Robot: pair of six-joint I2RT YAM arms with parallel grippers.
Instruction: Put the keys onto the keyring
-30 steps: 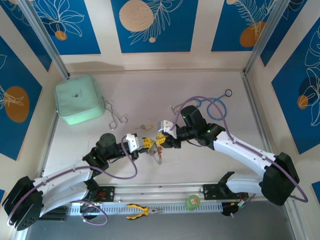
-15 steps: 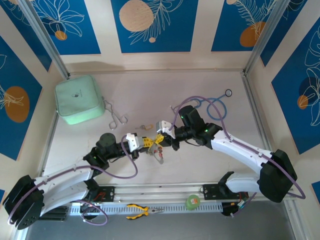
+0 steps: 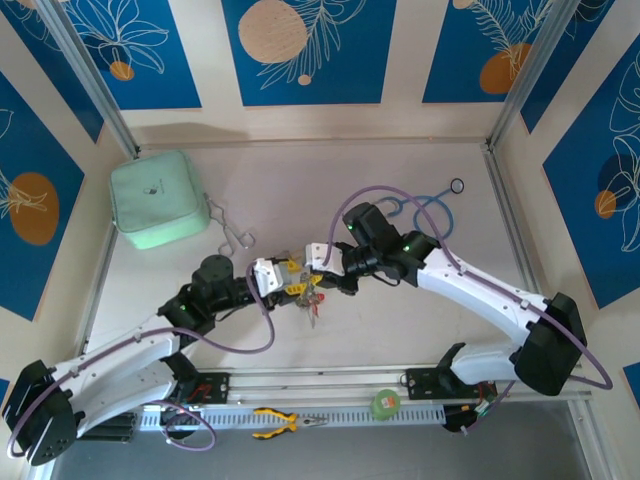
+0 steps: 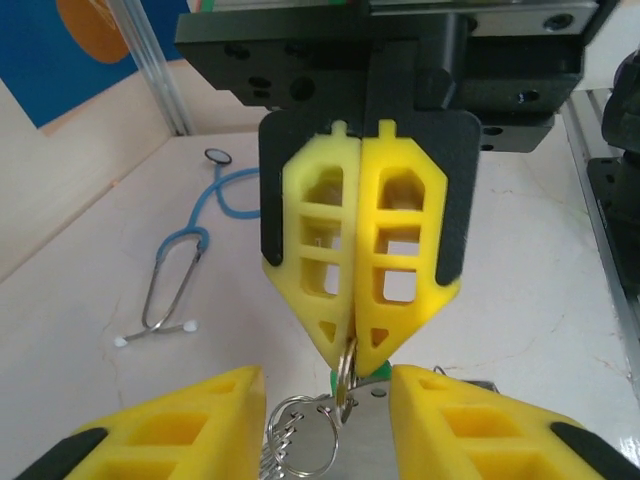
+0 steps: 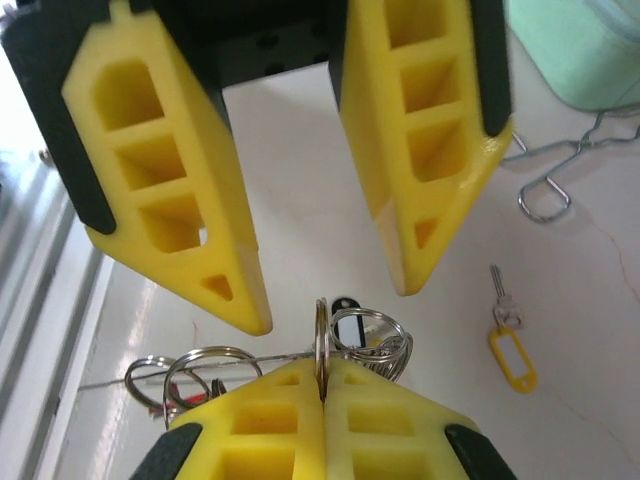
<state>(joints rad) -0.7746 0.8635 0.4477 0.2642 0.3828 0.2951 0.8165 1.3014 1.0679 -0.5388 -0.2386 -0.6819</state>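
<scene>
Pinches the keyring (image 5: 321, 345) edge-on in the tightly closed right fingers (image 5: 390, 425) near the middle of the tabletop (image 3: 300, 190), holds the left fingers (image 5: 170, 190) partly open and empty on either side of it, and carries the keys (image 3: 313, 305) bunched just beneath.

**Robot test cell, laboratory type.** Seen from the near side:
- Pale table (image 3: 400, 320), boxed in by blue leaf-print panels (image 3: 310, 50) on aluminium posts (image 3: 95, 90).
- Two white robot arms, left (image 3: 120, 370) and right (image 3: 480, 295), bolted to a metal rail (image 3: 330, 385) at the table's near edge.
- Loose practice props: stethoscope (image 3: 432, 215), forceps (image 3: 232, 232), mint-green case (image 3: 158, 198).
- Bench tools beside the rail: pliers (image 3: 285, 422), green tape roll (image 3: 384, 403).
</scene>
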